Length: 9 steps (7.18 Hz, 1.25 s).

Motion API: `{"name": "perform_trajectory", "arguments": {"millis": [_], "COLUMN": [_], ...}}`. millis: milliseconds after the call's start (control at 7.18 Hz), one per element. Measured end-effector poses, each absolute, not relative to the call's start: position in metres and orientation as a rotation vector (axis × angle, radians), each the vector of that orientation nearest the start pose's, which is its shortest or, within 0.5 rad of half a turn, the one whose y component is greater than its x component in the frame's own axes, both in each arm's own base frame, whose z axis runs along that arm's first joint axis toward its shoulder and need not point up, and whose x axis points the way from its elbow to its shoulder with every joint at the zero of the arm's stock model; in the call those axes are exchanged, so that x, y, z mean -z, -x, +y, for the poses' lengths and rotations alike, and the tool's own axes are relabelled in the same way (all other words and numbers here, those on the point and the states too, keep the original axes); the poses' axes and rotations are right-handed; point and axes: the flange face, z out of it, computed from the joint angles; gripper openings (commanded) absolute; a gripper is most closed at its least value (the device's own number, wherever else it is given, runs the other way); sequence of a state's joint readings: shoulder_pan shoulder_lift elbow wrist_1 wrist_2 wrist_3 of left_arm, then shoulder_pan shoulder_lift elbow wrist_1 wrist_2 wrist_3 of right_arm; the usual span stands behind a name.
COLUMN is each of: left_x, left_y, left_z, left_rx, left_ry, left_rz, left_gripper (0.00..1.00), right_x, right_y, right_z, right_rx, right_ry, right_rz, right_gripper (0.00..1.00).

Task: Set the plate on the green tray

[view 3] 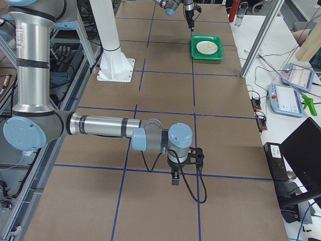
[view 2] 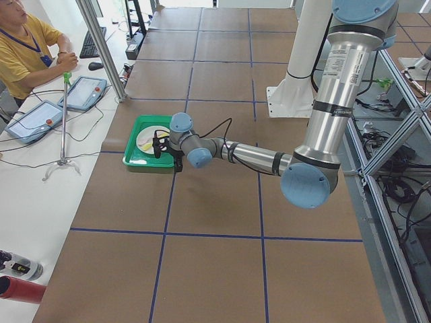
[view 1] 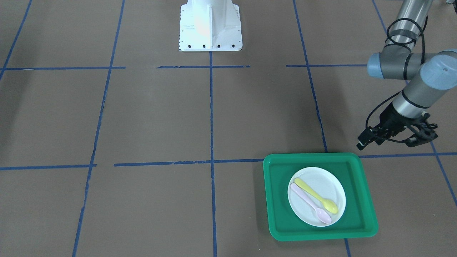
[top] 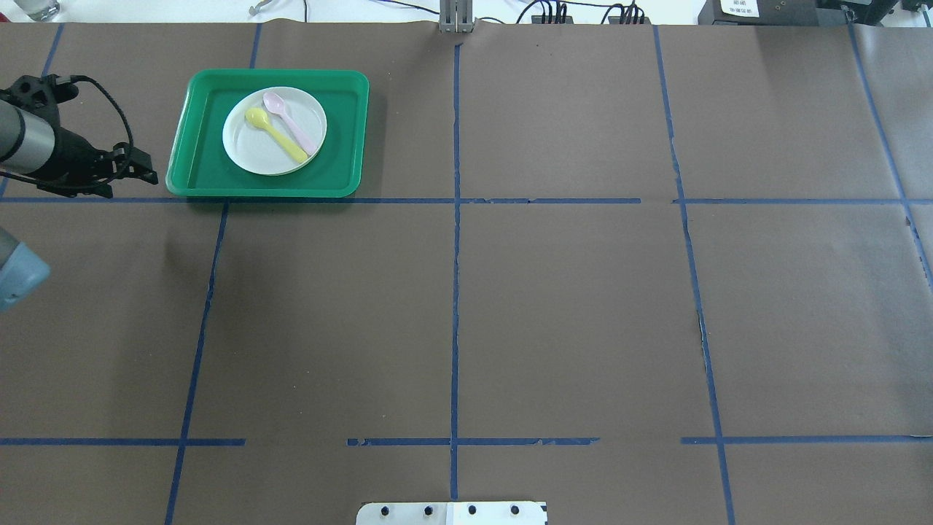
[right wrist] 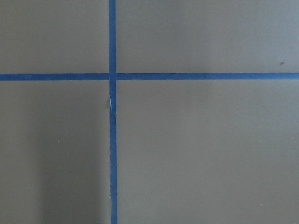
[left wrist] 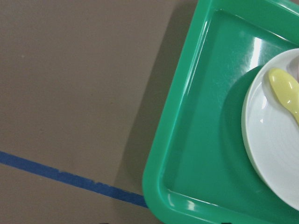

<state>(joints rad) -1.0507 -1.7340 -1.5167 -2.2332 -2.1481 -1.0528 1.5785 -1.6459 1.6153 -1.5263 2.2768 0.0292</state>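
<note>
The plate [view 1: 328, 184] sits in the green tray [view 1: 276, 214], far left on the worktop [view 1: 160, 117], carrying a yellow spoon [view 1: 316, 195] and a pink spoon [view 1: 309, 202]. The left pincer [top: 142, 171] hangs near the tray and the right pincer [view 3: 174, 178] well apart. Both are open.

no legible text, labels or numbers

we take this for a robotics lab: jointed silver-and-blue robot arms [view 2: 337, 87] work over a table [top: 568, 306] papered in brown and squared off with blue tape [top: 455, 292], a white pedestal [view 1: 210, 28] bolted at its edge. beside it we see a white bench [view 2: 27, 202] with teach pendants [view 2: 34, 120], cables and a keyboard [view 2: 89, 42], a seated operator [view 2: 23, 47], and aluminium posts [view 2: 101, 47].
</note>
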Motion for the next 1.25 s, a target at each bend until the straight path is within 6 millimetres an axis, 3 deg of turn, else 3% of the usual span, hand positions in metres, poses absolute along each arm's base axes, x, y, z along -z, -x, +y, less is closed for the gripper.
{"name": "perform_trajectory", "arguments": {"millis": [418, 696, 975, 1114, 1253], "left_x": [-0.590, -0.617, -0.629, -0.626, -0.617], "left_y": [-0.111, -0.028, 0.057, 0.082, 0.094], "left_z": [-0.512, -0.489, -0.474, -0.469, -0.468], "left_rx": [0.035, -0.088, -0.120, -0.098, -0.077], "left_ry": [-0.232, -0.261, -0.211, -0.168, -0.130], "left_rz": [0.879, 0.782, 0.711, 0.705, 0.707], "left_gripper": [0.83, 0.84, 0.85, 0.93, 1.00], "right_x": [-0.673, -0.673, -0.673, -0.673, -0.673], "right_y": [-0.072, -0.072, -0.072, -0.072, -0.072], "right_z": [-0.460, -0.460, -0.460, -0.460, -0.460], "right_rx": [-0.030, -0.030, -0.030, -0.030, -0.030], "right_ry": [-0.006, -0.006, -0.006, -0.006, -0.006], "right_rz": [-0.707, -0.707, -0.706, -0.706, -0.706], "right_gripper": [1.00, 1.00, 1.00, 1.00, 1.00]}}
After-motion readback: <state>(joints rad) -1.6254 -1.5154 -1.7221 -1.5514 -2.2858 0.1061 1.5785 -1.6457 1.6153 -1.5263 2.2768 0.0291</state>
